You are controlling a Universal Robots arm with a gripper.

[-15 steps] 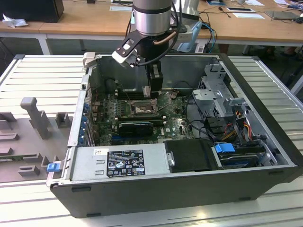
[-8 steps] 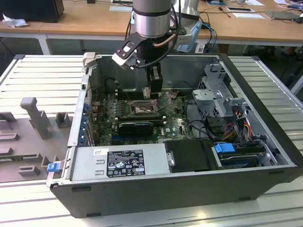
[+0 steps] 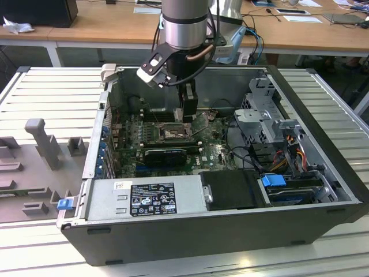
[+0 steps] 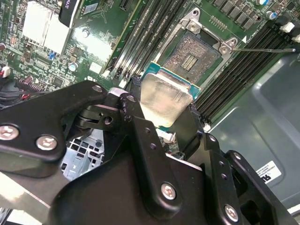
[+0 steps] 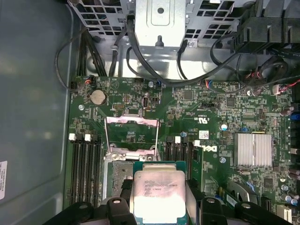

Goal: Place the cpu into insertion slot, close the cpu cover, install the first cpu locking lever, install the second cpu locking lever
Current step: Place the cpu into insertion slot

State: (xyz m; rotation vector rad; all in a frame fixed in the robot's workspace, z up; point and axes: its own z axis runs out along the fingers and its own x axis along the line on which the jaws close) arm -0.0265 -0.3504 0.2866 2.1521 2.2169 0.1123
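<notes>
- The gripper [image 4: 161,111] is pinched on the cpu [image 4: 165,93]. Its dark fingers [image 4: 133,110] press on two opposite edges, likely to leave the metal top and the underside untouched.
- In both wrist views the cpu sits right between the fingertips, with its pale lid facing the cameras. It looks roughly level, which suits a flat drop into a socket.
- Just beyond the fingertips is the insertion slot [image 4: 193,54], with its shiny contact field bare. The chip looks clear of it, offset to one side and not seated, though I cannot judge the gap.
- In the first wrist view the cpu cover [image 5: 132,121] stands swung up off the slot, so the opening is free for the chip.
- In the second wrist view a thin locking lever [image 4: 262,49] juts out sideways from the socket frame. It appears unlatched, as an open cover requires.
- Around all this lies the green motherboard [image 5: 211,108].
- In the exterior view the arm reaches straight down into the open computer case [image 3: 230,231].
</notes>
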